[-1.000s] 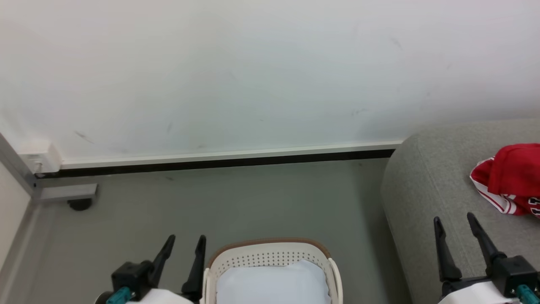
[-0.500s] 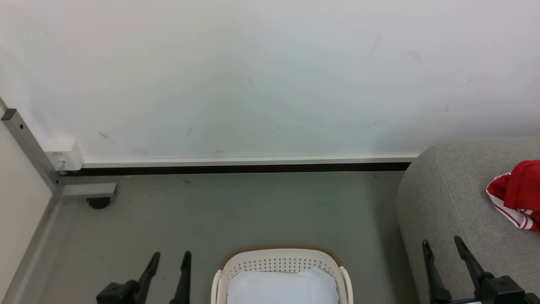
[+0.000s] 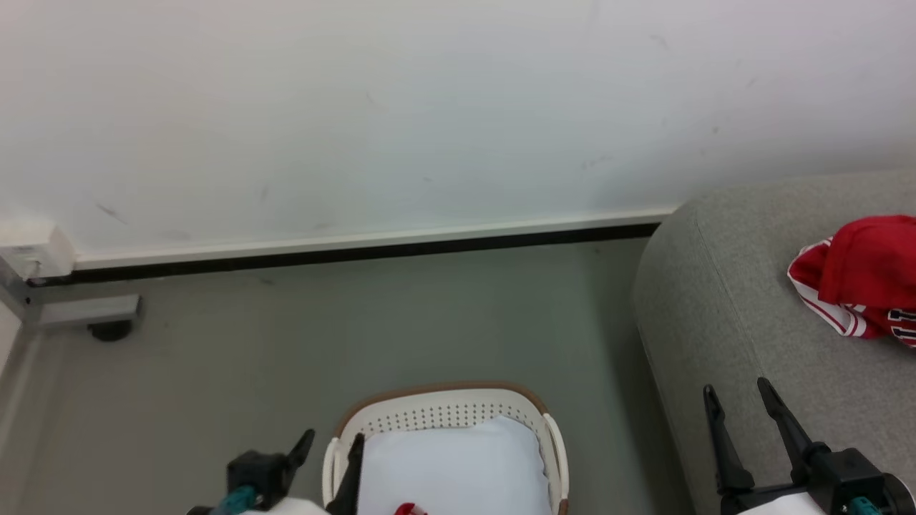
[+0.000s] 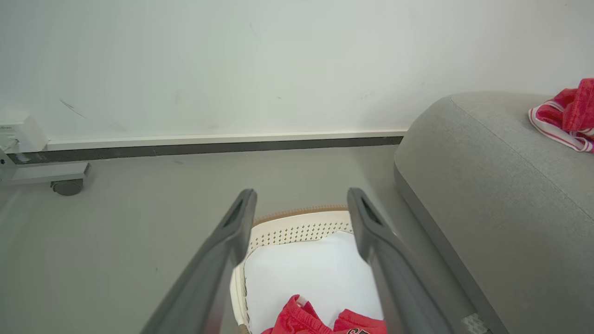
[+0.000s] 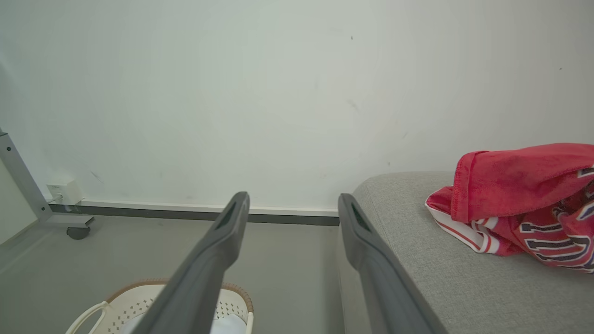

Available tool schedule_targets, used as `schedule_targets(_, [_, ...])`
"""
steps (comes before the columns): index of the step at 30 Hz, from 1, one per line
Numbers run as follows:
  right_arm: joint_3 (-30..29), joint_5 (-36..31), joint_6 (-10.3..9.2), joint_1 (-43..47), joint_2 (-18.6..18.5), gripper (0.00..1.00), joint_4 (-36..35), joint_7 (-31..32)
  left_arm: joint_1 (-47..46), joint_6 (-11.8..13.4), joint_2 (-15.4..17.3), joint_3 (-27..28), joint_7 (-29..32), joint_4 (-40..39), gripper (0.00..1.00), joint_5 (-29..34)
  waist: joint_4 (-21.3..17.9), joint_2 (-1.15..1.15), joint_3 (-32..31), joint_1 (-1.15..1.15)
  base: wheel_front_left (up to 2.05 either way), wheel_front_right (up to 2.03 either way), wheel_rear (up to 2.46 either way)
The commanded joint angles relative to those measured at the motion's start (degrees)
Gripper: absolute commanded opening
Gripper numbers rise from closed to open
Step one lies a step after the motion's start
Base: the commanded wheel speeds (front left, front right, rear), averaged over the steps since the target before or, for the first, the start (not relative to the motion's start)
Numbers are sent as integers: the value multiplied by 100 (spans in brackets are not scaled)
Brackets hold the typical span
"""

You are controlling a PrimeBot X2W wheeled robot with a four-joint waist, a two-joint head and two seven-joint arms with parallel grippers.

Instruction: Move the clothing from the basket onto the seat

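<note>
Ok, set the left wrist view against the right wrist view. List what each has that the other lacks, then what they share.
Left wrist, not right wrist: the red jersey in the basket, seen between the fingers of the open left hand.
Right wrist, not left wrist: black-and-white lettering on the jersey on the sofa, a grey upright post, and the open right hand.
Both: the basket with its white pad, the sofa with its jersey, the wall and a castor.

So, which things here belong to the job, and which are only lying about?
For the job: basket, sofa, red jersey in the basket, red jersey on the sofa.
Lying about: white pad, wheeled metal foot, wall box.
</note>
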Motion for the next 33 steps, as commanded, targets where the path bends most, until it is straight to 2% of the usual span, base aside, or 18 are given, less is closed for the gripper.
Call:
schedule_targets(1, [-1,58,-13,-136,-7,100,-44,1,-150,-20,-26,-73,103,76,100,89,-194,0,272,0,0,0,0])
schedule_targets(10, [139,353,-13,-544,-6,100,-353,2,-1305,-72,-240,-704,1172,1098,100,551,-605,0,1206,0,0,0,0])
schedule_targets(18, [314,744,-13,-1064,-5,100,-698,2,-2378,-50,-158,-1055,2021,2219,100,958,-863,0,2255,0,0,0,0])
schedule_targets(26, [472,1077,-13,-1450,-5,100,-956,2,-3163,-63,8,-1271,2405,3101,100,1274,-1042,0,3123,0,0,0,0])
schedule_targets(33, [521,1210,-13,-1657,-6,100,-1129,2,-3572,0,47,-1404,2465,3647,100,1400,-1178,0,3561,0,0,0,0])
